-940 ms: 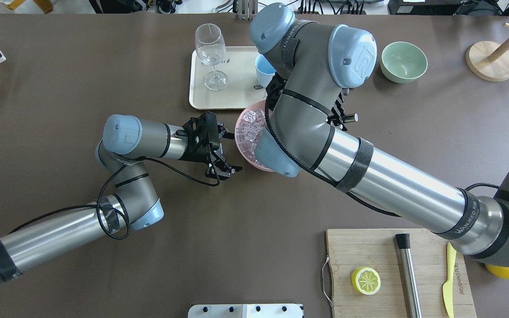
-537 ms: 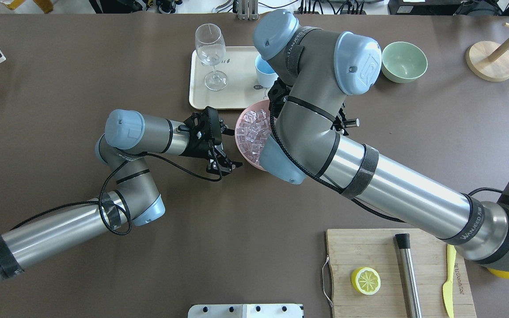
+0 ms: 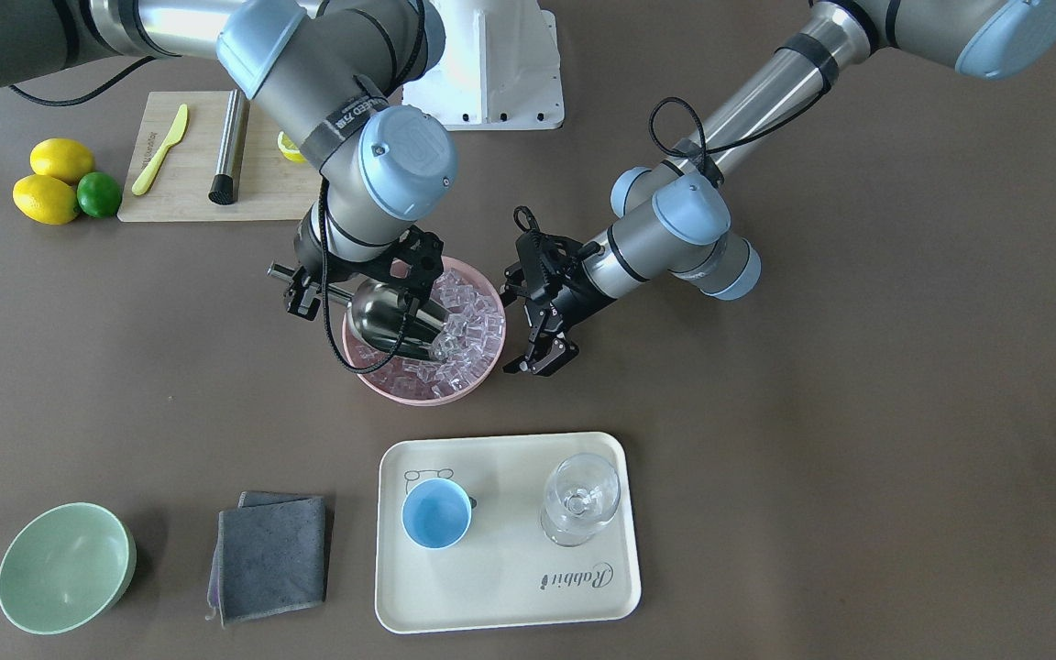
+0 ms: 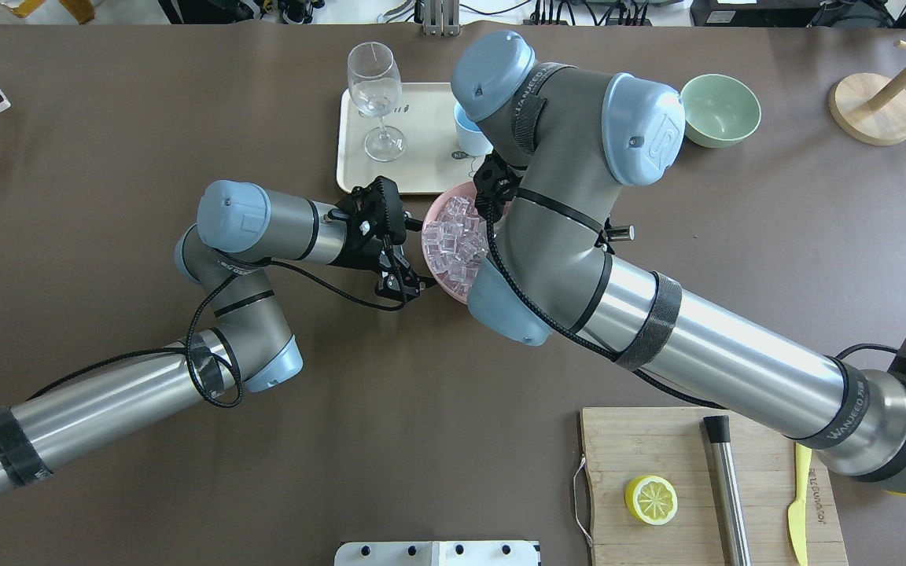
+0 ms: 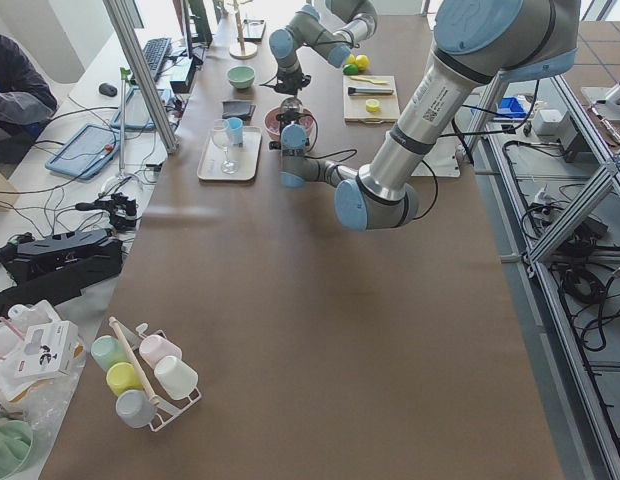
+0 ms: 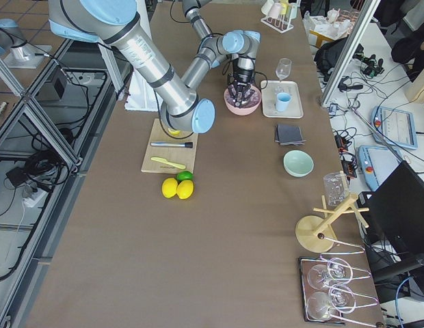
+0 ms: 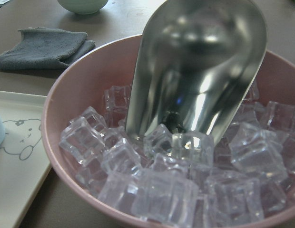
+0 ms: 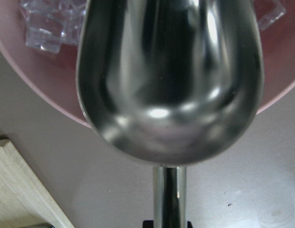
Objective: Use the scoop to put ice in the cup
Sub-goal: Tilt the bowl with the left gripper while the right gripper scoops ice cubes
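Beside the bowl [image 4: 449, 192], the left gripper [image 4: 408, 288] has edged closer.

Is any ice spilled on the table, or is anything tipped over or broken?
Nothing stands out. The ice lies inside the pink bowl, none on the table. The cup and the glass stand upright on the tray, and the scoop rests tip-down in the ice.

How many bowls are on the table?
2. The pink bowl, full of ice, sits in the middle with the scoop dipping into it. The green bowl sits off to one side, beside the grey cloth. More could be hidden from view.
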### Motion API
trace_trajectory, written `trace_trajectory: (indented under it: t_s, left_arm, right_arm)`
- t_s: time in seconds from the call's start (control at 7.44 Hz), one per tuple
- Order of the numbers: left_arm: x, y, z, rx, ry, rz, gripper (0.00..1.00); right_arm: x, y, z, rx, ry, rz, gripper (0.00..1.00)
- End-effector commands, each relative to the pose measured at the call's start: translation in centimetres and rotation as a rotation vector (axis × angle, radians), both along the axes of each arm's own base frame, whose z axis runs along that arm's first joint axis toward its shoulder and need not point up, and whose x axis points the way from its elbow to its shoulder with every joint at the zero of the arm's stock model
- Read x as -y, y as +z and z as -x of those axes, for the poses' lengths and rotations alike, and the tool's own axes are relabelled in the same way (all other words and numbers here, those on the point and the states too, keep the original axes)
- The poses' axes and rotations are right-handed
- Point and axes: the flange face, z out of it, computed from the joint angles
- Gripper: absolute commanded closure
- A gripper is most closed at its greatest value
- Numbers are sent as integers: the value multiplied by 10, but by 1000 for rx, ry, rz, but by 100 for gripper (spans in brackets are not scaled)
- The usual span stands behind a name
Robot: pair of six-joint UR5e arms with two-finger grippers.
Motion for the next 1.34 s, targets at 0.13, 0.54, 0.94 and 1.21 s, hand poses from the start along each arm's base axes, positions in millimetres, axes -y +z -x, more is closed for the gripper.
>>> trace_trajectory:
  t_s: [0.13,0.54,0.94,1.21]
  left_arm:
    - [3,-6,-4,4,-1,3,1]
    - [3,-6,-6,13,1,9,1]
    - [3,-6,-6,17,-1,11,1]
    - [5,-7,-6,16,-12,10,1]
  right_arm:
    - [3,-3,5,49,40,-18,100]
    - [-3,-2,-1,70,58,-22,100]
    - [-13,7,-13,114,81,-43,100]
    - [-13,11,-13,139,115,-48,100]
